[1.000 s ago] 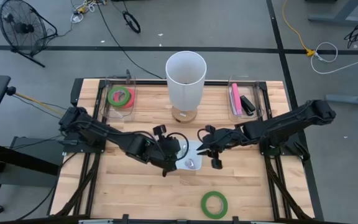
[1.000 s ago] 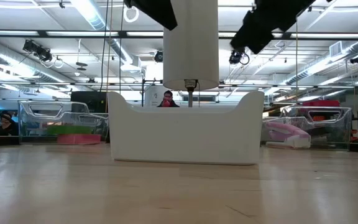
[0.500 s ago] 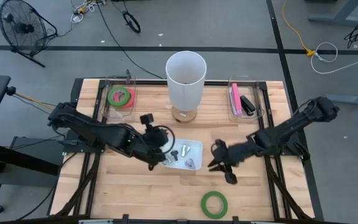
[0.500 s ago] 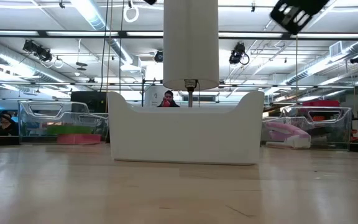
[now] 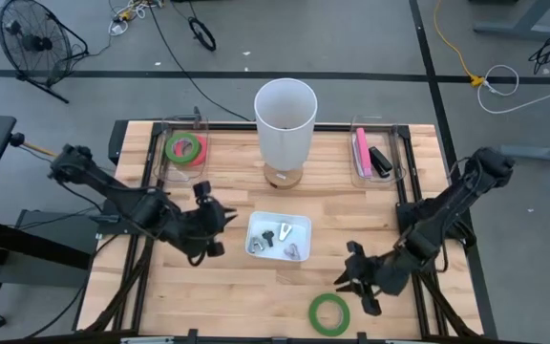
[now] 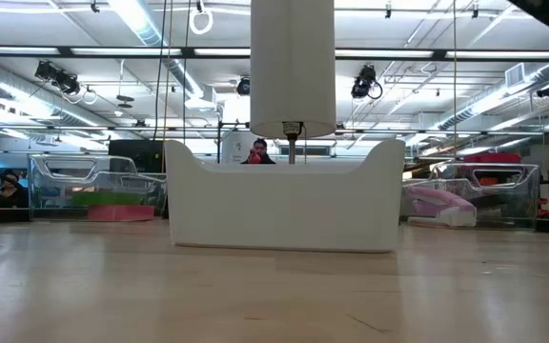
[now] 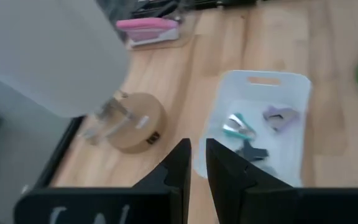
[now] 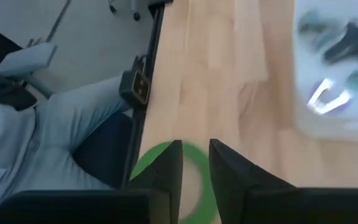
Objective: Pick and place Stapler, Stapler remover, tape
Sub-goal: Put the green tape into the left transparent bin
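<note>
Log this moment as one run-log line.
left gripper: part open, empty, left of white tray | right gripper: part open, empty, beside green tape roll | tray: three staple removers

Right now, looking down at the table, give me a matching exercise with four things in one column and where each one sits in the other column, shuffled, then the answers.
Things:
1. loose green tape ring
2. pink stapler
3. white tray
4. white lamp

Places:
A. middle of the table, holding small staple removers
B. clear bin at the far right corner
C. far edge, centre, on a round wooden base
D. near edge, close to the right end effector

Pairs: 1-D, 2-B, 3-A, 4-C
</note>
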